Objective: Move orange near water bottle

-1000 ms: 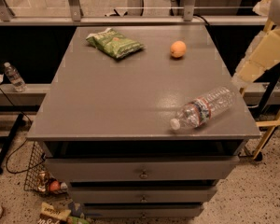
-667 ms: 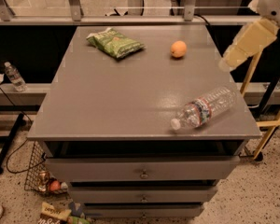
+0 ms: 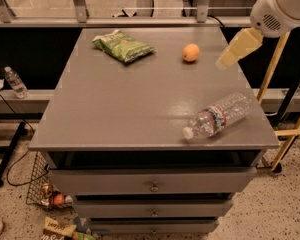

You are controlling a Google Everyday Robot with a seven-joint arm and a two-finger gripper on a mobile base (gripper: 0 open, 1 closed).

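Note:
The orange (image 3: 191,52) sits on the grey table top (image 3: 130,104) toward the back right. The water bottle (image 3: 218,116) lies on its side near the front right corner, its white cap pointing front-left. My gripper (image 3: 238,48) is the cream-coloured piece under the white arm at the upper right. It hangs above the table's right edge, just right of the orange and well behind the bottle, touching neither.
A green snack bag (image 3: 122,45) lies at the back left of the table. Drawers (image 3: 153,186) are below the top. A small bottle (image 3: 15,82) stands on a ledge at left. A wire basket (image 3: 46,189) with clutter is on the floor. A yellow pole (image 3: 272,64) stands at right.
My gripper has moved left and down from beside the table's right side to a spot close to the orange. The orange and the bottle have not moved.

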